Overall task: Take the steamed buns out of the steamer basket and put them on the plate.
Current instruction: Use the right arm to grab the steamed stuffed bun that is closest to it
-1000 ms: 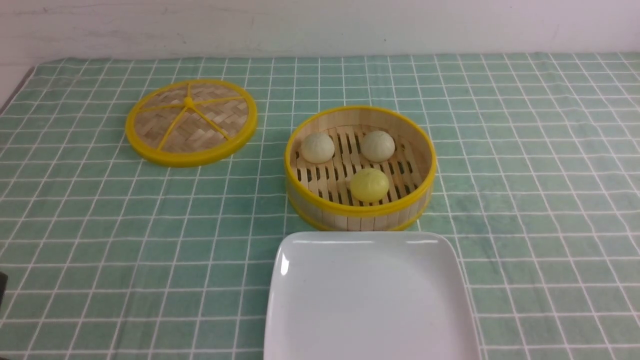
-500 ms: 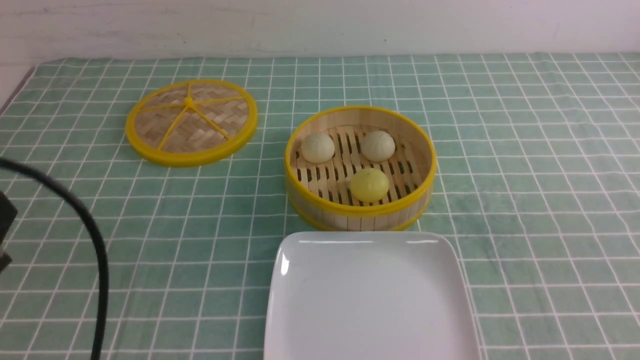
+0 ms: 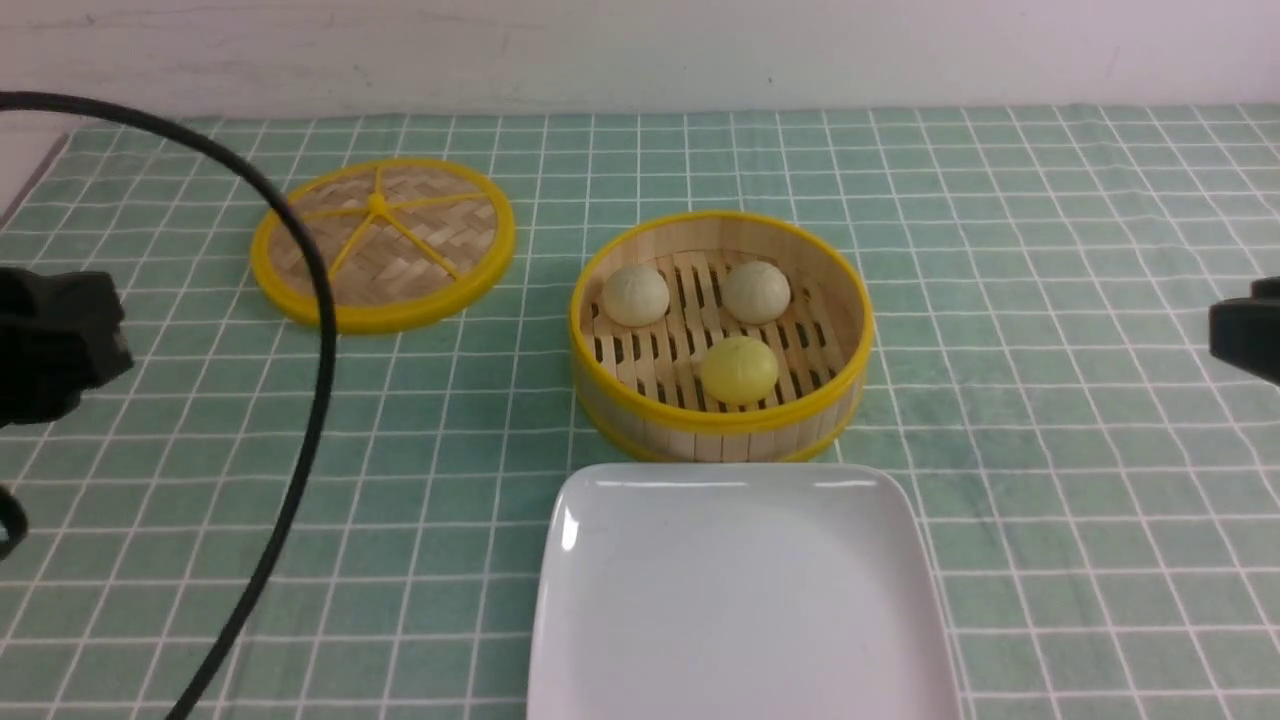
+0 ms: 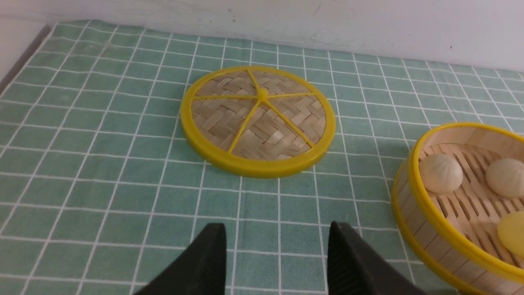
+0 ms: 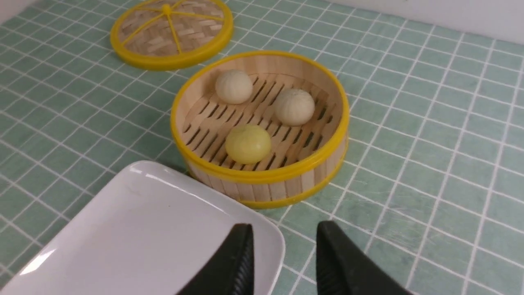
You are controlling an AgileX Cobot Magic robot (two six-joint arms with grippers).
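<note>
Three round steamed buns (image 3: pixel 755 292) in round bamboo steamer basket (image 3: pixel 720 425): off-white pair at 10 and 2 o'clock. Glossy white square plate (image 3: pixel 740 600) bare, at basket's 6 o'clock. My left gripper (image 4: pixel 276 227) and right gripper (image 5: pixel 284 226) spread, empty. Recommended: descend vertically over yellow bun (image 3: pixel 738 370) at 6 o'clock, squeeze lightly.

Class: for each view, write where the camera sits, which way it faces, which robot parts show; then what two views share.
Front view: between the arms, facing forward at the round bamboo steamer basket and white square plate; left arm, right arm at edges.
Left wrist view: on that wrist, facing the woven yellow-rimmed lid; open left gripper.
Right wrist view: on that wrist, facing basket and plate; open right gripper.
Shared: wrist views both show lid, basket.
</note>
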